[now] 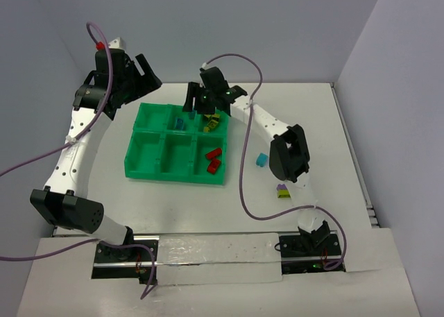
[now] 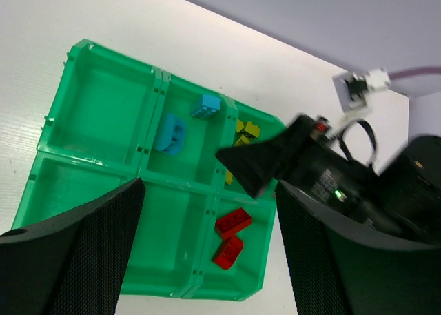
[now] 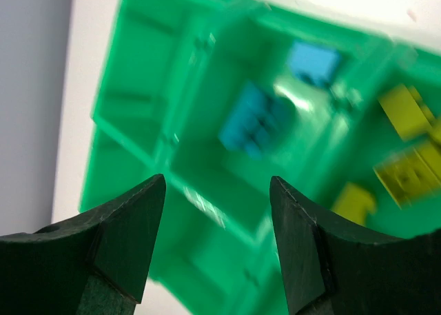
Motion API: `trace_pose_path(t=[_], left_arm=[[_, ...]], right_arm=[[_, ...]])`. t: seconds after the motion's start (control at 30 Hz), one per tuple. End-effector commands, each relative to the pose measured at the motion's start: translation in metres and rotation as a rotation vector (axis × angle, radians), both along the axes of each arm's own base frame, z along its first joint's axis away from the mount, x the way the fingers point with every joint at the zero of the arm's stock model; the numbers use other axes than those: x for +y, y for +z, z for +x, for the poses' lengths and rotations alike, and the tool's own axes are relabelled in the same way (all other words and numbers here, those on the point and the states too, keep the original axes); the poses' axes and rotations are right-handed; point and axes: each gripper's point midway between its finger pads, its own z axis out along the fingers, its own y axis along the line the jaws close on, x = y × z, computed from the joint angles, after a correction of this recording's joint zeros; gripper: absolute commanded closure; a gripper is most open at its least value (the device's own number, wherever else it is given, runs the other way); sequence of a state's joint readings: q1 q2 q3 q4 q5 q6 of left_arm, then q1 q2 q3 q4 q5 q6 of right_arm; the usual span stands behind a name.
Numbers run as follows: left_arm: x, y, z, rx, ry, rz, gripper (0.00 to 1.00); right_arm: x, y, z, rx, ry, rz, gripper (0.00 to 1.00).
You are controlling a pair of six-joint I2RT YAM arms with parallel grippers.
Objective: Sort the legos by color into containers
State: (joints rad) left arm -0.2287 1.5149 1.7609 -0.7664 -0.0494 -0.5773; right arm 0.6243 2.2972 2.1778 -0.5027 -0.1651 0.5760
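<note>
Right claw [image 1: 200, 105] hangs over the far row of the green tray [image 1: 173, 176], its two fingers [image 3: 124, 239] spread apart with nothing between them. Its own camera view is blurred, but it shows the tray directly below. The tray is bright green plastic, with six rectangular compartments in two rows of three, split by low walls. The legos are tiny studded bricks, each much smaller than a claw. Two cyan bricks [image 2: 170, 132] lie in the far middle compartment, near each other but not touching. The far right compartment holds the yellow bricks [image 3: 406, 108]; about three show, though blur and the claw above them leave the count unsure. Two red bricks [image 2: 233, 222] lie close together in the near right compartment. Off the tray, on the white surface [image 1: 347, 136] to its right, sits one loose cyan brick [image 1: 261, 159]. Nearer the arm bases, a purple brick [image 1: 282, 188] touches a yellow-green brick [image 1: 283, 194]; whether they are joined I cannot tell. Left claw [image 2: 210, 184] is held above the tray's far left corner, its fingers also wide apart and gripping nothing.
</note>
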Motion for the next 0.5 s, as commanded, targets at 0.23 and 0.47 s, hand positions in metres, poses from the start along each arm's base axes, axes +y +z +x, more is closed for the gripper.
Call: trace_pose_path(t=[0.23,0.47], left_arm=[[-0.008,0.015,0.0,-0.056,-0.028,-0.049,0.16],[-0.019,0.011,0.005,-0.05,-0.069,-0.076,0.16]], right_arm=[[-0.185,0.079,-0.094,-0.197,-0.271,-0.141,0.31],[-0.282,-0.012,-0.162,0.012,-0.454,-0.201,0.34]])
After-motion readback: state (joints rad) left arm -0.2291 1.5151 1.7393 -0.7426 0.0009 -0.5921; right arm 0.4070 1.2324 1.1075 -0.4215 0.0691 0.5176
